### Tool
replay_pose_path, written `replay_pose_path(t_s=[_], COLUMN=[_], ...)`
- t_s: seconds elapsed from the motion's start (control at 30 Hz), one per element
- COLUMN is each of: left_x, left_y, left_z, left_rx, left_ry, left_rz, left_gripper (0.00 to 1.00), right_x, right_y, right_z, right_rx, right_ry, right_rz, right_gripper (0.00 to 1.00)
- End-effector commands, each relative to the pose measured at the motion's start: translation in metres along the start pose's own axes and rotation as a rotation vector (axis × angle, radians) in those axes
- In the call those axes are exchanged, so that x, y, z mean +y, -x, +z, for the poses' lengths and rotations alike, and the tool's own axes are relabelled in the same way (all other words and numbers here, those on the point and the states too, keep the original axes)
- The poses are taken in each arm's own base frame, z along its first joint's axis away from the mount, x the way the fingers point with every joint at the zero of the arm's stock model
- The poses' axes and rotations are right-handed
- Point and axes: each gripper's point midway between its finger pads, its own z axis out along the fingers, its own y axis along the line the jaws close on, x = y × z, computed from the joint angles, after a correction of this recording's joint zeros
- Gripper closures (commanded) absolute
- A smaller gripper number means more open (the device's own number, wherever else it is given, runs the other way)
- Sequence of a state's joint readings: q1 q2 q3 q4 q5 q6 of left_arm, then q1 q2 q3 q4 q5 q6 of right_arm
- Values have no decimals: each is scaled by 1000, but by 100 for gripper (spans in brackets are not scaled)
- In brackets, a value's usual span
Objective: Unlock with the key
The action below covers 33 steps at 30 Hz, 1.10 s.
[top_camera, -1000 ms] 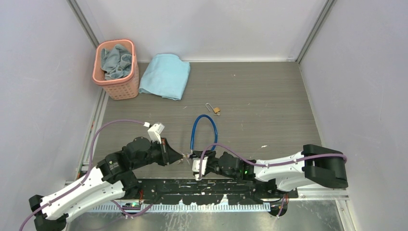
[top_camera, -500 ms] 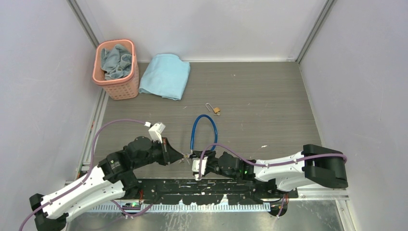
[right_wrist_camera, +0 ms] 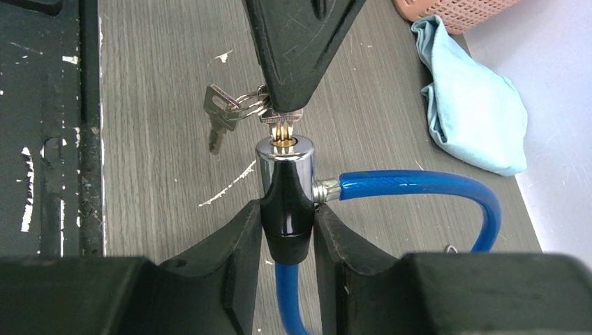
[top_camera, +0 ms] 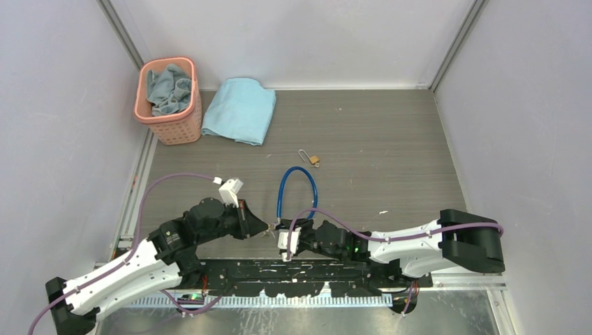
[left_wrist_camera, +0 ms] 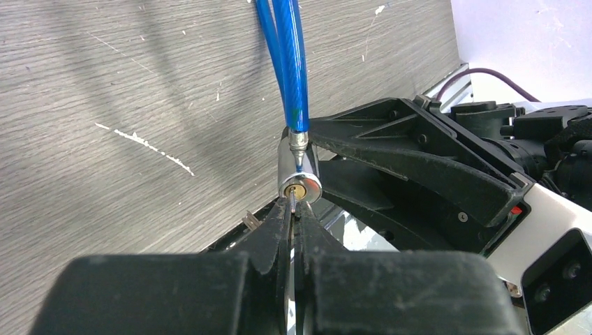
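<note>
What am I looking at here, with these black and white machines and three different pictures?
The machines are robots: a left arm and a right arm, bolted at the near edge of a wood-grain table. One picture looks down from above; the other two come from small cameras on each wrist. On the table lie a pink basket of cloths, a folded blue towel, a small brass padlock and a blue cable lock. The right claw is closed around the lock's chrome barrel. The left claw pinches the key, its tip at the barrel's keyhole; a second key dangles from its ring.
</note>
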State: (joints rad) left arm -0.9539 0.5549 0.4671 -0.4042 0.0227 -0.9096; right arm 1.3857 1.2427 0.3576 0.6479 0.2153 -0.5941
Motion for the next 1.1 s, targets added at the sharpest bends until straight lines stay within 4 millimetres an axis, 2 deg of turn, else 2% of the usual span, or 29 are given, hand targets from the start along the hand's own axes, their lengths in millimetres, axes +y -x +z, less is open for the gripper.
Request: replay_pose_path(t_s=[0.0, 0.27, 0.47, 0.67, 0.8, 1.07], left_x=[-18, -27, -36, -46, -61, -86], left_y=[12, 13, 7, 6, 8, 0], left_z=[4, -3, -7, -7, -9, -8], left_rx=[-47, -45, -12, -9, -24, -41], left_ry=[-83, -148, -221, -285, -359, -528], left_rz=[30, 193, 303, 383, 426, 555], left_gripper=[100, 100, 100, 100, 100, 100], right_x=[-32, -34, -42, -35, -35, -36], right_y=[69, 76, 84, 95, 100, 108], right_z=[4, -1, -10, -22, -30, -40], right_rx=[-206, -227, -220, -216, -193, -173], right_ry=[-92, -85, -94, 2, 54, 126], right_rz=[62, 109, 161, 213, 291, 385], right_gripper=[99, 99, 99, 99, 99, 99])
